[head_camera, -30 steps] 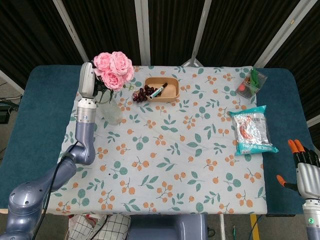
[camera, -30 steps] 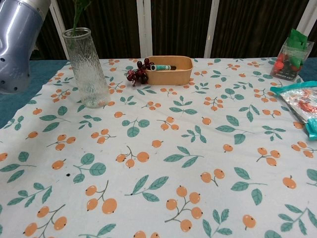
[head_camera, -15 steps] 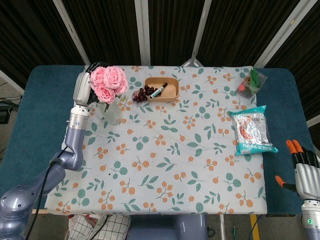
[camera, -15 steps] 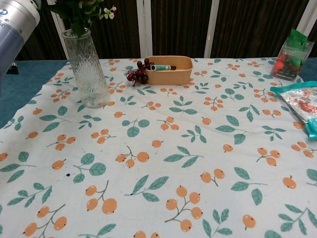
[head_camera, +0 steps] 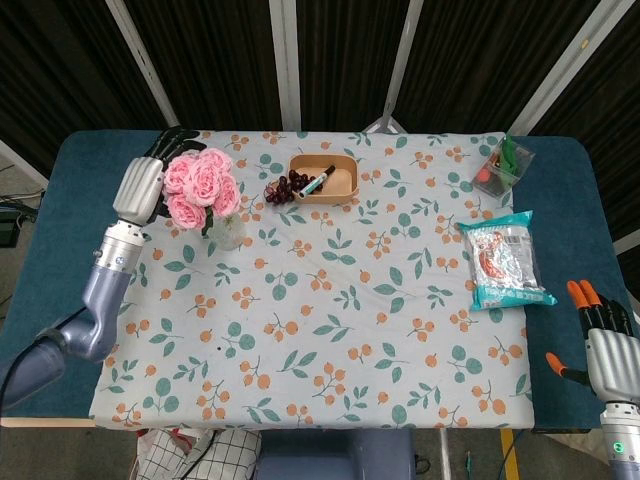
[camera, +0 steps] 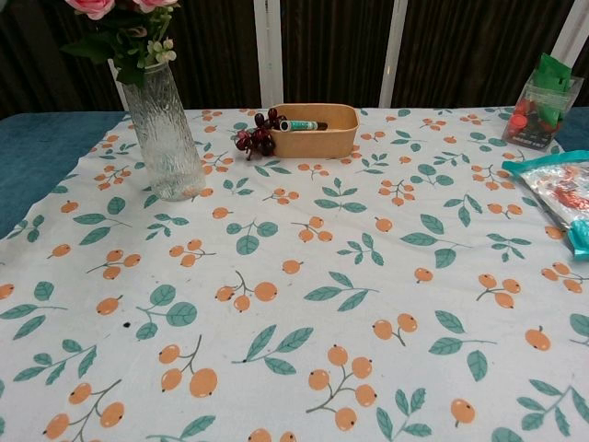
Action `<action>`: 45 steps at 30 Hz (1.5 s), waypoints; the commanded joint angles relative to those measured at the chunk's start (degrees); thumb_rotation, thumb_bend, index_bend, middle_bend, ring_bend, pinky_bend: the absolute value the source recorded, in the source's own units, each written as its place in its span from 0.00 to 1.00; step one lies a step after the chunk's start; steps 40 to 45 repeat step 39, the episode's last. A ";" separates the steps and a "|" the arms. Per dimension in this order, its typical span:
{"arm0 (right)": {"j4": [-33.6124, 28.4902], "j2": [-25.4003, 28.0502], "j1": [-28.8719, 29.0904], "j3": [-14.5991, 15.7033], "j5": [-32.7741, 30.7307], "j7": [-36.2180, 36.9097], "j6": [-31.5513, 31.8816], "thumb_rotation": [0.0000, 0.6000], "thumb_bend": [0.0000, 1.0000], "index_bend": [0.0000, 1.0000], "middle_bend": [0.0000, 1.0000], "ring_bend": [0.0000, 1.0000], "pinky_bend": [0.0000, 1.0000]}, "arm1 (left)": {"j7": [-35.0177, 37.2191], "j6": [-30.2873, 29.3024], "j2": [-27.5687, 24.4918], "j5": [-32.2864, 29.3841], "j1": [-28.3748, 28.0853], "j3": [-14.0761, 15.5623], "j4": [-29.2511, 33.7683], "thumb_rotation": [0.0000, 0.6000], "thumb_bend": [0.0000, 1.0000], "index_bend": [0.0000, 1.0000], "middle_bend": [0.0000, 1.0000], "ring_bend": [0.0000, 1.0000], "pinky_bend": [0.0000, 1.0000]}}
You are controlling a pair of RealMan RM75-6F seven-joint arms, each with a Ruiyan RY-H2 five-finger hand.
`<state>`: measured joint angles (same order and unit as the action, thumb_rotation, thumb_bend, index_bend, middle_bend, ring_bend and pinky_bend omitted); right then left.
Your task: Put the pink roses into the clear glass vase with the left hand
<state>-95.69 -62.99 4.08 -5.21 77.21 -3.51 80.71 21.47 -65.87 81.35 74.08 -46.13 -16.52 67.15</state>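
The roses (head_camera: pixel 198 186) stood in the vase (camera: pixel 164 133) near the surface's (head_camera: pixel 350 330) far-left corner, stems down inside the glass, blooms and leaves spilling over the rim, so the placing looked done. The left robot hand (head_camera: pixel 142 186) sat just beside the blooms on their left, fingers apart and apparently gripping nothing, probably letting the bunch settle on its own. The right robot hand (head_camera: pixel 600 335) hung off the near-right edge, fingers spread and empty, out of the way.
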 commanded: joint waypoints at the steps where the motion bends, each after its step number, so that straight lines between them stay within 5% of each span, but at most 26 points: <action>1: -0.21 0.09 -0.09 0.07 0.17 0.06 0.15 1.00 0.24 0.01 0.00 0.03 0.01 | -18.87 4.64 -14.11 -9.29 5.04 1.56 17.56 1.00 0.27 0.24 0.14 0.08 0.21; 9: -0.80 0.36 -0.18 0.53 1.53 0.38 0.45 1.00 0.24 0.01 0.00 0.03 0.01 | -45.75 1.70 -25.41 -26.99 6.76 4.00 34.79 1.00 0.29 0.26 0.15 0.08 0.18; 16: -0.96 0.39 -0.22 0.76 2.50 0.61 0.79 1.00 0.24 0.01 0.00 0.03 0.01 | -55.07 -0.44 -27.35 -33.57 6.22 5.66 41.64 1.00 0.29 0.25 0.15 0.06 0.17; 22: -1.30 0.57 -0.27 1.17 3.88 1.16 1.14 1.00 0.24 0.01 0.00 0.03 0.01 | -54.50 -8.77 -27.24 -26.92 11.55 9.00 47.50 1.00 0.29 0.26 0.15 0.06 0.17; 28: -1.52 0.95 -0.67 1.88 6.23 1.61 2.38 1.00 0.24 0.01 0.00 0.03 0.01 | -49.15 -24.48 -20.68 -13.59 25.58 18.23 44.12 1.00 0.29 0.26 0.16 0.06 0.17; 38: -0.54 0.29 -0.70 2.17 9.60 1.15 4.50 1.00 0.24 0.01 0.00 0.03 0.01 | -31.76 -30.27 -17.21 -6.29 35.10 20.11 31.47 1.00 0.29 0.26 0.16 0.06 0.18; 45: -0.48 0.25 -0.73 2.22 9.66 1.18 4.54 1.00 0.24 0.01 0.00 0.03 0.01 | -30.71 -30.59 -17.12 -5.26 35.60 20.11 30.61 1.00 0.29 0.26 0.16 0.06 0.18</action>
